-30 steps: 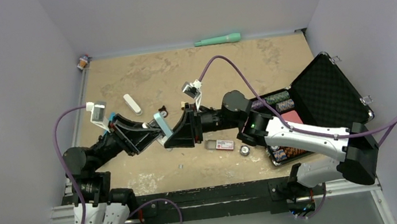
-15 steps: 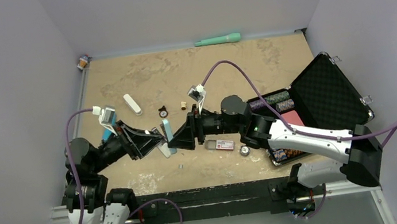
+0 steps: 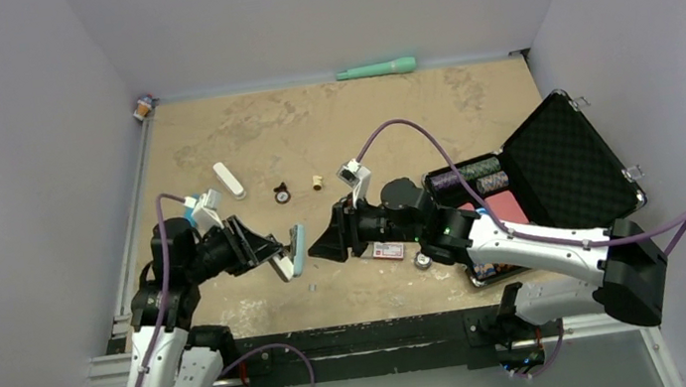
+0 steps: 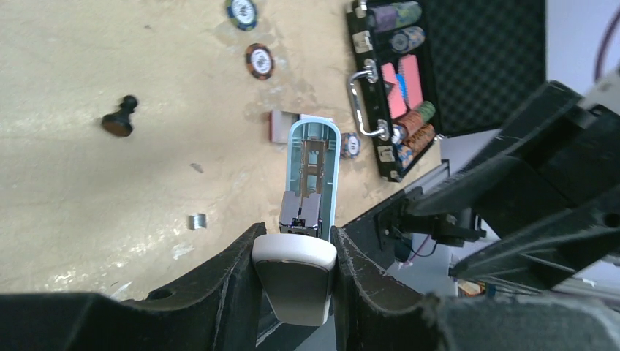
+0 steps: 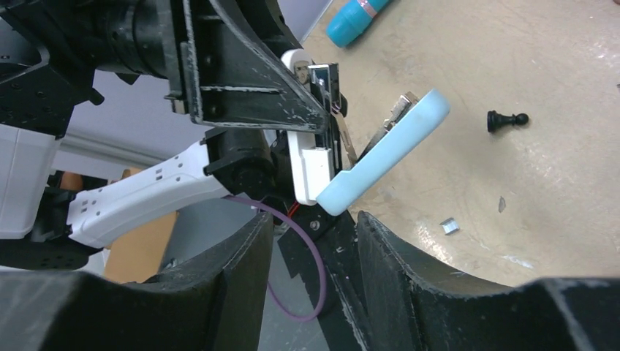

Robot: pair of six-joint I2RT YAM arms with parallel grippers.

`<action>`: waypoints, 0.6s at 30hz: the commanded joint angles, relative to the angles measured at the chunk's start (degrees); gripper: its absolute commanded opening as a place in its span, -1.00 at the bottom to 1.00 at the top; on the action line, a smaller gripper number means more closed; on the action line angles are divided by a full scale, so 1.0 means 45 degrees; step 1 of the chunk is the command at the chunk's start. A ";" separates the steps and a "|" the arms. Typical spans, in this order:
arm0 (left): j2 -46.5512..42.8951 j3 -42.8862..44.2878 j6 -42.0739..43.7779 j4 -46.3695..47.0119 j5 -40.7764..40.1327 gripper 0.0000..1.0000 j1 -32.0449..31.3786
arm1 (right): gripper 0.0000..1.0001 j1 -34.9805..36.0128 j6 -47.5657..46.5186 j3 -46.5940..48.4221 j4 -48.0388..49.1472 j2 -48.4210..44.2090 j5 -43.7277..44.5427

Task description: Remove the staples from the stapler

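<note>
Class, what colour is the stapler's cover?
The stapler's cover is light blue; clearest in right wrist view.

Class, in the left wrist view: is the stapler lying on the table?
No, the stapler is clamped in the left gripper, above the table.

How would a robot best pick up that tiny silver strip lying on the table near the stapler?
Probably from straight above, pinching two opposite edges: the staples lie flat on the table, too low to catch sideways, with bare surface all around.
</note>
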 commanded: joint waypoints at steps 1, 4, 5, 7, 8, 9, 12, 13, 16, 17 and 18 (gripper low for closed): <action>0.0181 -0.0359 -0.0289 0.0075 -0.1187 -1.00 -0.0240 | -0.03 0.0031 -0.0238 0.0152 0.0031 -0.0195 0.0767; 0.0620 -0.0618 -0.0495 0.0164 -0.1584 -1.00 -0.0433 | -0.17 0.0017 -0.0175 0.0143 0.0233 -0.0095 0.0878; 0.0758 -0.0685 -0.0500 0.0159 -0.1689 -1.00 -0.0502 | -0.22 0.0019 -0.0135 0.0128 0.0301 -0.0056 0.0900; 0.1082 -0.0848 -0.0521 0.0178 -0.1819 -1.00 -0.0576 | -0.30 0.0032 -0.0078 0.0051 0.0358 0.0033 0.0918; 0.1248 -0.0929 -0.0523 0.0232 -0.1855 -1.00 -0.0627 | -0.32 0.0033 -0.0057 0.0001 0.0376 0.0063 0.0964; 0.1401 -0.0976 -0.0523 0.0280 -0.1882 -1.00 -0.0709 | -0.34 0.0030 -0.0022 -0.0039 0.0390 0.0110 0.1004; 0.1666 -0.1171 -0.0538 0.0585 -0.1916 -1.00 -0.0905 | -0.42 0.0029 0.0066 -0.0111 0.0411 0.0284 0.1141; 0.1699 -0.1274 -0.0599 0.0693 -0.1931 -1.00 -0.0932 | -0.45 0.0018 0.0105 -0.0117 0.0424 0.0343 0.1160; 0.1798 -0.1452 -0.0777 0.0878 -0.1871 -1.00 -0.0939 | -0.59 0.0025 0.0181 -0.0133 0.0553 0.0568 0.1172; 0.1848 -0.1483 -0.0846 0.0964 -0.1784 -1.00 -0.0956 | -0.63 0.0029 0.0205 -0.0129 0.0600 0.0654 0.1162; 0.1886 -0.1516 -0.0913 0.1072 -0.1690 -1.00 -0.0960 | -0.70 0.0027 0.0225 -0.0102 0.0628 0.0789 0.1175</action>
